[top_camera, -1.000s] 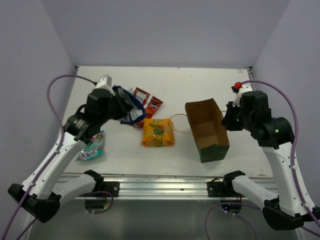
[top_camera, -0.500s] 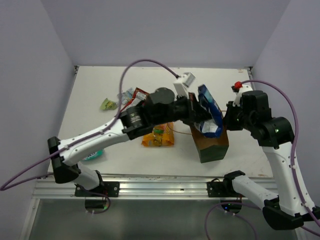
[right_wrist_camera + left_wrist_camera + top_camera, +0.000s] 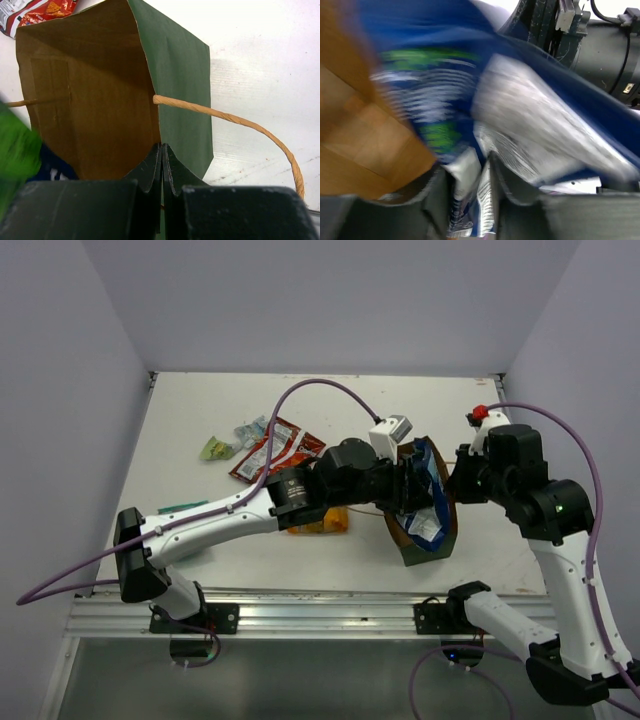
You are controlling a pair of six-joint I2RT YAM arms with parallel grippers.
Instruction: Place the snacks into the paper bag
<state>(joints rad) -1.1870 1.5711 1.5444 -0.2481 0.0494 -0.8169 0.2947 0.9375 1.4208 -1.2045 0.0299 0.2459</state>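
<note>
Sunk lower than in the earlier frame, the flat dark blue-and-white crinkly packet [image 3: 430, 510] hangs half inside the dark green paper bag [image 3: 425, 548] by the near edge of the table [image 3: 200, 420], the left gripper [image 3: 468, 166] spread or pinching I cannot tell, the right gripper [image 3: 161, 150] pinching the rim; released crooked, it may snag and fall outside.

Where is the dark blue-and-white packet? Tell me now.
In the top view, right of centre, the dark blue-and-white packet is in the mouth of the paper bag, at the tip of the left claw; the right claw pinches the bag's right wall.
</note>
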